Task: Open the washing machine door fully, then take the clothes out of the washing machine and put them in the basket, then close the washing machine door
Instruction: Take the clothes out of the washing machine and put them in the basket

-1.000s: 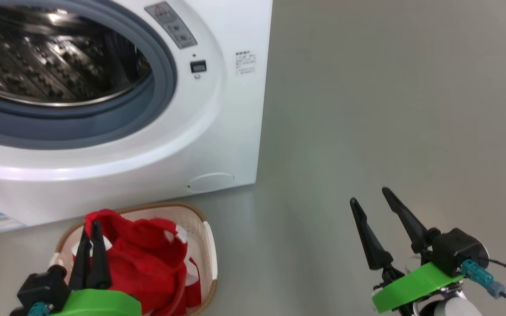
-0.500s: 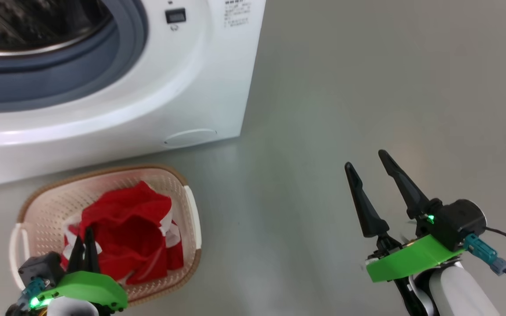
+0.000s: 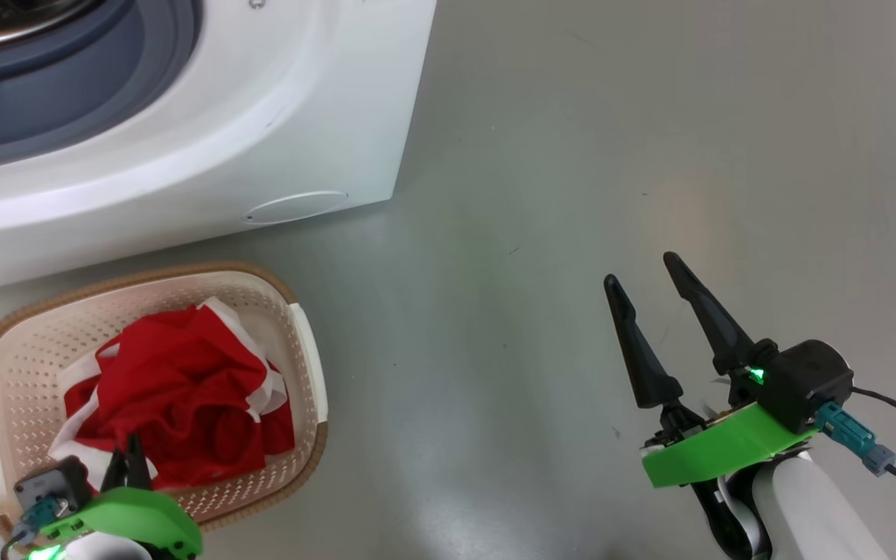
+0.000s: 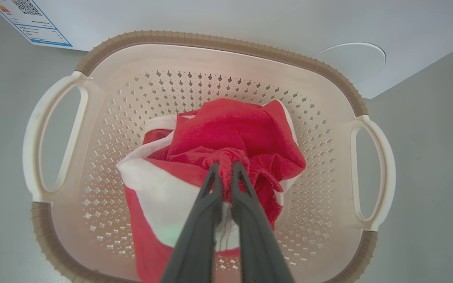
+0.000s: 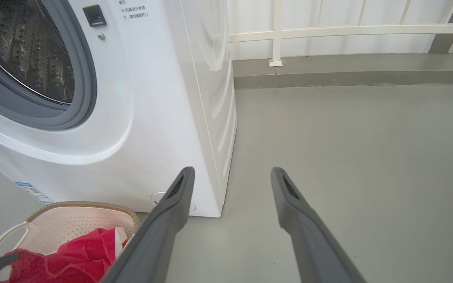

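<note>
Head view: your basket [image 3: 36,350] on grey floor [image 3: 572,155], red clothes [image 3: 168,381] inside, washing machine [image 3: 323,101] just behind, left wrist: left tool [image 4: 225,168] clenched on clothes in basket, right wrist: right tool [image 5: 232,169] released, empty, white railing [image 5: 328,30] beyond

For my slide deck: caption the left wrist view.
The left gripper, jaws shut, pinches the clothes inside the basket.

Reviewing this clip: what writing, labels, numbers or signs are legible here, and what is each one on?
"※ 机器运行状态 / 下,请勿强开门", as far as it reads: black print on the white front-loading washing machine, right of its door opening; the line above is cut off.
Blue-edged paper label low on the machine's front: QR code and coloured bars, text too small to read.
Cream perforated plastic basket: no lettering visible.
</note>
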{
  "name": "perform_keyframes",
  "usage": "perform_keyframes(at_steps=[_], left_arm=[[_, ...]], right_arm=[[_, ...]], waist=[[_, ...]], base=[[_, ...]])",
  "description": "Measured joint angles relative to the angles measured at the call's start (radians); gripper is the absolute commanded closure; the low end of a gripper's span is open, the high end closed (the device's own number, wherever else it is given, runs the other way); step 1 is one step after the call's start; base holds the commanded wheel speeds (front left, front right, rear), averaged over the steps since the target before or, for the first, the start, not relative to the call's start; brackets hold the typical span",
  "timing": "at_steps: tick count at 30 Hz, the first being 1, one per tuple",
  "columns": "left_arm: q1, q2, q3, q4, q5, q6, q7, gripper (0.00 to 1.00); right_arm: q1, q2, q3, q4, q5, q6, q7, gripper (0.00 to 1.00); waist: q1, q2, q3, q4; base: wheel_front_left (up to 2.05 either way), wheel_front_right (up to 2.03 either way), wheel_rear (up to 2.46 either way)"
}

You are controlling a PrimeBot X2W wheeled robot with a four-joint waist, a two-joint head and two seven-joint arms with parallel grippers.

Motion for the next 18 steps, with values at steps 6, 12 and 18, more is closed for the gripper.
perform_keyframes(at_steps=[6,12,18], left_arm=[[-0.019,-0.001,0.024,0.015,0.007,-0.018,0.000,0.77],[-0.031,-0.009,0.023,0.042,0.022,-0.035,0.000,0.00],[-0.034,-0.013,0.000,-0.017,0.026,-0.033,0.000,0.00]], right_arm=[[-0.016,0.000,-0.002,0.010,0.000,0.000,-0.001,0.00],[-0.016,0.000,-0.001,0.026,0.000,0.000,-0.003,0.00],[-0.014,0.000,-0.005,0.045,0.000,0.000,-0.005,0.00]], waist=[[0.0000,0.0000,-0.006,0.010],[0.0000,0.0000,-0.036,0.024],[0.0000,0.0000,-0.078,0.046]], base=[[0.00,0.00,0.00],[0.00,0.00,0.00],[0.00,0.00,0.00]])
